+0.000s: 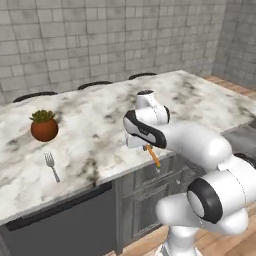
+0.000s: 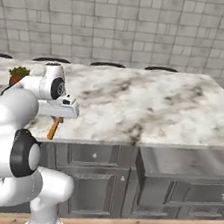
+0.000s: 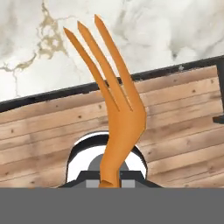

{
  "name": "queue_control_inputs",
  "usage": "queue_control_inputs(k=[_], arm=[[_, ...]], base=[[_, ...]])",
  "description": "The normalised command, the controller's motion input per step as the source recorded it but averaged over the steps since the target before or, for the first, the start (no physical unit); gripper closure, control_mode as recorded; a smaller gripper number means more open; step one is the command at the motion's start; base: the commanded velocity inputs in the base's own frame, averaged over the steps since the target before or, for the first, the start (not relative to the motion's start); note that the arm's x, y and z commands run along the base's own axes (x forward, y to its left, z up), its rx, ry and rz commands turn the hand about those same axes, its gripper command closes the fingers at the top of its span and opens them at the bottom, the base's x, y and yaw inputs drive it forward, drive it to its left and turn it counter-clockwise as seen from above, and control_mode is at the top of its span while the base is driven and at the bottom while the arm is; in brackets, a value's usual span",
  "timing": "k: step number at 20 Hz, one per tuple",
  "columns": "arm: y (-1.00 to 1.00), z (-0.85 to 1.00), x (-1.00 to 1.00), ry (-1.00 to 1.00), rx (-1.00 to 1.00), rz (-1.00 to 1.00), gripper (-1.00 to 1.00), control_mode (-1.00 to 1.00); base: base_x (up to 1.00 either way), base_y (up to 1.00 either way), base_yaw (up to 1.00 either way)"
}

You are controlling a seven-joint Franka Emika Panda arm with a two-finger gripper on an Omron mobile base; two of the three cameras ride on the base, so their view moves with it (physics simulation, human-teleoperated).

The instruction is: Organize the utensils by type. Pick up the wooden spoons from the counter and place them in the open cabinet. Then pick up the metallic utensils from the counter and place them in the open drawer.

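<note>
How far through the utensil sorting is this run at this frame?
Still in progress; no wooden spoons lie on the visible part of the counter, though the cabinet is out of frame. In hand: the gripper is shut on the orange fork, held near the counter's front edge. Left: drop it into the open drawer, then fetch the grey fork lying near the potted plant.
</note>
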Motion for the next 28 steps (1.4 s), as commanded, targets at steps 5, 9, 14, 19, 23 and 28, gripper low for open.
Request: queue_control_inputs(k=[5, 9, 14, 19, 23, 28], arm=[[0.00, 0.00, 0.00, 0.00, 0.00, 0.00, 1.00, 1.00], [0.00, 0.00, 0.00, 0.00, 0.00, 0.00, 1.00, 1.00], [0.00, 0.00, 0.00, 0.00, 0.00, 0.00, 1.00, 1.00], [0.00, 0.00, 0.00, 0.00, 0.00, 0.00, 1.00, 1.00], [0.00, 0.00, 0.00, 0.00, 0.00, 0.00, 1.00, 1.00], [0.00, 0.00, 0.00, 0.00, 0.00, 0.00, 1.00, 1.00]], base=[[0.00, 0.12, -1.00], [0.05, 0.17, -1.00], [0.25, 0.49, -0.48], [0.37, 0.51, -0.21], [0.43, 0.48, -0.29], [0.42, 0.26, -0.50]])
